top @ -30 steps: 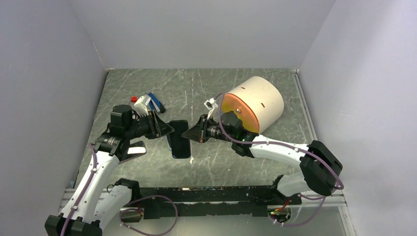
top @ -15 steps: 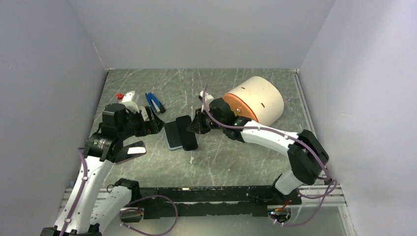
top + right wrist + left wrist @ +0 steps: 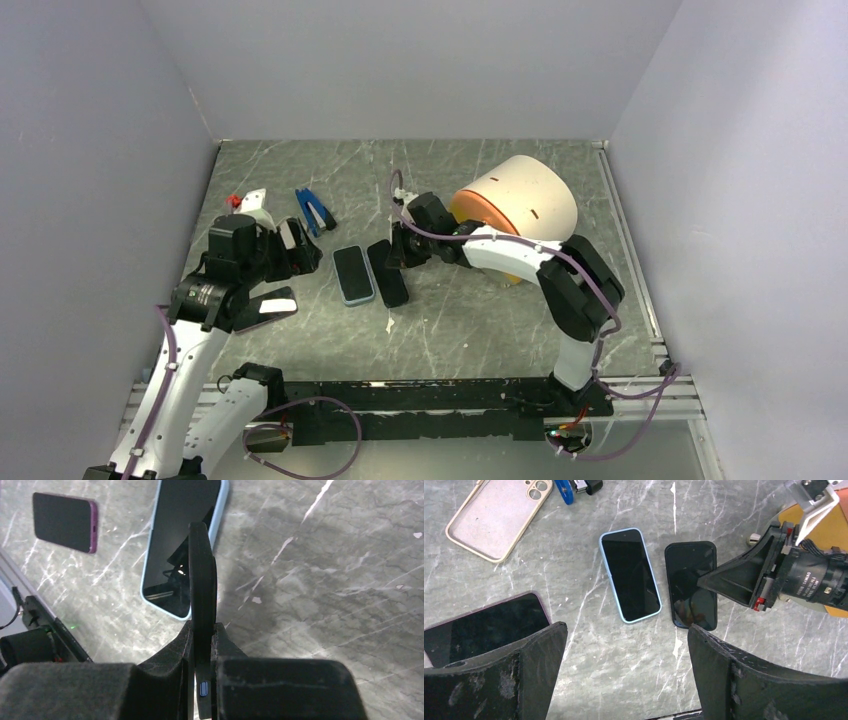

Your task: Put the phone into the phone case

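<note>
One black phone (image 3: 202, 580) is being pinched at its edge by right gripper (image 3: 202, 630) — clear only wrist-side; left gripper (image 3: 624, 640) is hanging spread wide.

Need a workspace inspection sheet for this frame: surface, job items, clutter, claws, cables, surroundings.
Surface: grey marbled table, pale streaks, small white fleck near the phones.
Job's things: black phone in the right claw's grip; beige phone case empty, inside up, well apart from it.
Clutter: blue-rimmed phone screen up beside the black phone; purple-rimmed phone; blue tool; beige cylinder with orange end.
Claws: left claw open, empty; right claw shut on the black phone.
Cables: purple cables along both arms, none across the phones.
Surroundings: plain pale walls on three sides.
</note>
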Controlling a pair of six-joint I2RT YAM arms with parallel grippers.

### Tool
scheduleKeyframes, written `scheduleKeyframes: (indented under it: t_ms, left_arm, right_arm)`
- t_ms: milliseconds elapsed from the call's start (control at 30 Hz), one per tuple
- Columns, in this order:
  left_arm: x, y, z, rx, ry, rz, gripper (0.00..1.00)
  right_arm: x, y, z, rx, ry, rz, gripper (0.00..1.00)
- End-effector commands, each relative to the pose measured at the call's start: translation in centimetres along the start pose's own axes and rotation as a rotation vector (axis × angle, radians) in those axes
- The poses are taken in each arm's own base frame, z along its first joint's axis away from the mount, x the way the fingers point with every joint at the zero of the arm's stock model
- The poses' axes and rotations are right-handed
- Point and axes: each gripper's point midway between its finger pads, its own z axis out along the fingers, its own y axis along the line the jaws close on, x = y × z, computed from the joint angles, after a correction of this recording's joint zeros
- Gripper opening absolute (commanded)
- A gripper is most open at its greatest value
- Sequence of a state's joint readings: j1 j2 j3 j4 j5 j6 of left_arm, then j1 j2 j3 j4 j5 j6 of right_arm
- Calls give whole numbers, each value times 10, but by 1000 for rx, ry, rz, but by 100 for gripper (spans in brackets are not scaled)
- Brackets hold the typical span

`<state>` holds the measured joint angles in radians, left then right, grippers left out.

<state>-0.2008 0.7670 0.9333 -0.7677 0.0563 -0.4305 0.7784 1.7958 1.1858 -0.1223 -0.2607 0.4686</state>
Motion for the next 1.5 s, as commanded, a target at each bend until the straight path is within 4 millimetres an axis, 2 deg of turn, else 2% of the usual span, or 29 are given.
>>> scheduleKeyframes:
  t_ms: [0,67,233,400,633,933,1067,1267,1300,1333,1467]
  left_arm:
    - [-12,0,-7,-6,-52,19,94]
    - [-12,0,-7,-6,-52,19,94]
    - [-12,1,-8,-13,-55,20,94]
    - [-12,-1,-6,-2,-54,28,94]
    - [-12,2,-6,-17,-55,26,94]
    - [-7,6,1,-46,-23,-15,94]
    - [-1,25,11,-167,-19,-114,95]
    - [22,41,32,-262,19,-298,95]
    - [25,45,36,-291,31,-330,95]
    - [28,51,39,-326,38,-360,95]
    - [43,74,50,-459,66,-489,95]
  right_arm:
    - [-38,4,0,-3,-95,-14,3]
    - [-40,-5,5,25,-102,-3,5]
    - [-38,-22,14,103,-89,3,29]
    - [-37,-33,17,156,-74,2,33]
    - [-43,-33,10,186,-90,-10,37]
    - [-57,-7,-13,123,-148,-46,49]
    - [-68,19,-37,81,-224,-88,57]
    - [-74,54,-77,21,-334,-174,77]
    - [-71,56,-82,15,-341,-181,84]
    - [-72,60,-88,6,-358,-187,96]
    - [-71,70,-113,-29,-427,-212,99]
